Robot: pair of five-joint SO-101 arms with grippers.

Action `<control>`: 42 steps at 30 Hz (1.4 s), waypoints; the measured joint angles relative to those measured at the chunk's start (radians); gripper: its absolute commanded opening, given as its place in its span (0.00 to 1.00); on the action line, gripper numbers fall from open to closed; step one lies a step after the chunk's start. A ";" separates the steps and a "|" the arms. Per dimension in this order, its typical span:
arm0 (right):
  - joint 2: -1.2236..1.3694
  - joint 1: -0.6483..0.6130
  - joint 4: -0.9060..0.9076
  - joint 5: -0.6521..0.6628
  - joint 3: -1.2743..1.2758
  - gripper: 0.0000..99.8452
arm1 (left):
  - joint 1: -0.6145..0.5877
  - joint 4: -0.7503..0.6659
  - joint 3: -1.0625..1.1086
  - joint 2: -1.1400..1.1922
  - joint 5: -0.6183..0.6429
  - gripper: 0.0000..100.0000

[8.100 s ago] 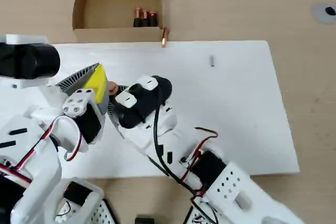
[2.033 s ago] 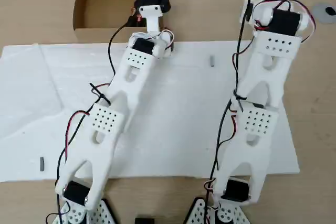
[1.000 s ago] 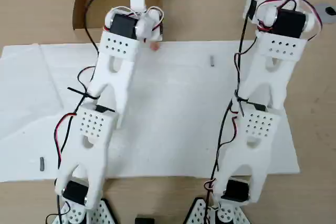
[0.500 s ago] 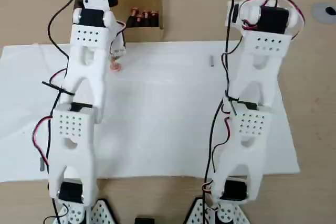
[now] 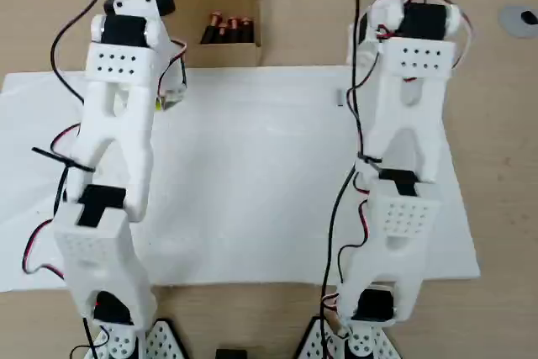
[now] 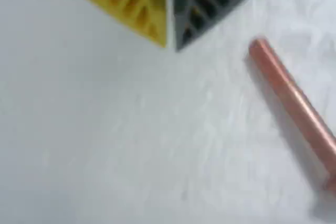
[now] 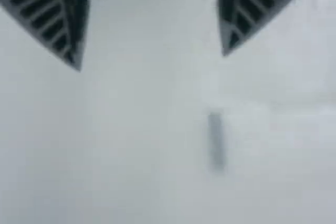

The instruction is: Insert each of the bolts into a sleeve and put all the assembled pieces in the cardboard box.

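High view: left pincer (image 6: pixel 170 41), closed, swung left off box (image 5: pixel 210 55); right pincer (image 7: pixel 152 59) wide above grey strip.

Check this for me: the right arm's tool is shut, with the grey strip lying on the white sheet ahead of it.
One thing is wrong: the right tool is open, its jaws wide apart, as the right wrist view shows. The grey strip does lie on the white sheet ahead of it.
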 measured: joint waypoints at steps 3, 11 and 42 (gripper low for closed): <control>-0.006 0.000 0.000 0.000 0.133 0.21 | 0.000 0.000 0.092 -0.051 -0.003 0.01; -0.006 0.002 0.000 0.066 0.359 0.21 | 0.000 0.000 0.155 -0.282 -0.120 0.01; -0.367 -0.152 0.000 0.121 0.566 0.21 | -0.256 -0.701 1.306 -1.231 -0.170 0.01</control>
